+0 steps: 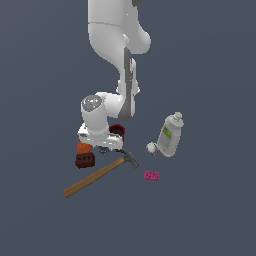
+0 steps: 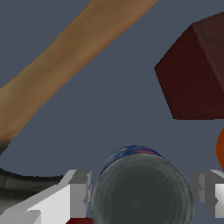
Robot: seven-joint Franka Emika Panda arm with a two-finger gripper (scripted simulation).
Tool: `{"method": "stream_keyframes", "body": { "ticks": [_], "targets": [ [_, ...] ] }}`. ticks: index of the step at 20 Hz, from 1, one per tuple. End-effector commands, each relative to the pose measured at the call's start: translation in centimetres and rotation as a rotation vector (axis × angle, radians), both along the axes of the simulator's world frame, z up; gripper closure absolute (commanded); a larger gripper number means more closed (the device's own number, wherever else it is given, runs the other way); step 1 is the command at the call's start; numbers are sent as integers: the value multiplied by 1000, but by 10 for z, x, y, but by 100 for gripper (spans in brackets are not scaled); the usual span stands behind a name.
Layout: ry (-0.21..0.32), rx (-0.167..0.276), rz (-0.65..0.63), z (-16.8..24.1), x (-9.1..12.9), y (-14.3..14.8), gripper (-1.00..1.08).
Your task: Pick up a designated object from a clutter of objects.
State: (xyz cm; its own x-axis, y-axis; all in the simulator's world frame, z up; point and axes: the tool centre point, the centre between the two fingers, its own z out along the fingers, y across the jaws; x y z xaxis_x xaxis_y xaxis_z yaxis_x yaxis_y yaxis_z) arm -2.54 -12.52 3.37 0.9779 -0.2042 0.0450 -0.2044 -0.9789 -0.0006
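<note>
grey-topped small can (image 2: 142,192) between claw (image 2: 142,190) fingers (image 2: 81,192), gaps either side; plain grey-blue floor (image 1: 210,210).

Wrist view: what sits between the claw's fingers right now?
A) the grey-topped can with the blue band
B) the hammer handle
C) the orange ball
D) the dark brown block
A: the can, grey top with a blue side band, sits between the fingers of the claw, a gap showing on each side; the dark brown block, the orange ball and the hammer handle lie outside them.
</note>
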Motion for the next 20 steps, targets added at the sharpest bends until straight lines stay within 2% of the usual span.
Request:
{"method": "stream_keyframes", "body": {
  "ticks": [1,10,20],
  "targets": [
    [0,0,0,1,0,0,108],
    [3,1,0,28,-3,1,108],
    [13,3,-2,103,-9,5,108]
  ]
}}
